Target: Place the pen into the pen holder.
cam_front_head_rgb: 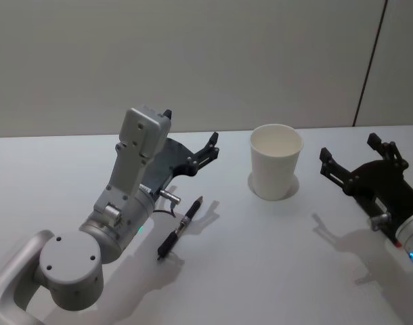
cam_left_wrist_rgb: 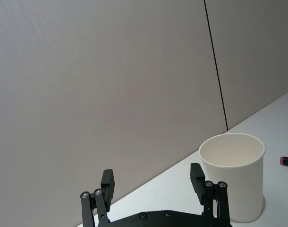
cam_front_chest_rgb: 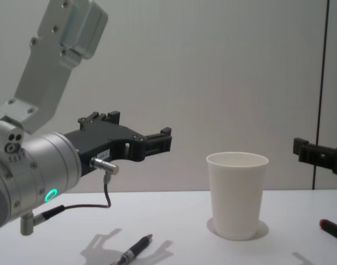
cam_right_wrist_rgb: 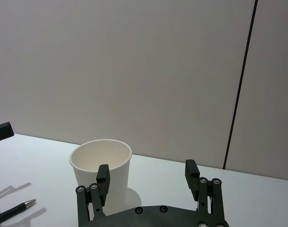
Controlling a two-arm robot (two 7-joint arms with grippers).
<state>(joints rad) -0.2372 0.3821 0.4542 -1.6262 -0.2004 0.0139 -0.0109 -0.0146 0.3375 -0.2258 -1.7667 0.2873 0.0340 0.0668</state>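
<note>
Note that the pen [cam_front_head_rgb: 181, 229] lies flat on the table [cam_front_head_rgb: 261, 264], near the upright cup [cam_front_head_rgb: 275, 162] and not yet grasped. The left gripper [cam_front_head_rgb: 190, 126] hovers open above it, placed to descend. The right gripper [cam_front_head_rgb: 349, 147] is parked open beside the cup.

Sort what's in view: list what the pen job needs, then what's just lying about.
For the job:
pen, lying on the table
pen holder, upright
left pincer, open, raised near the pen
right pincer, open, right of the holder

Lying about:
dark stick with a red tip, at the table's right
</note>
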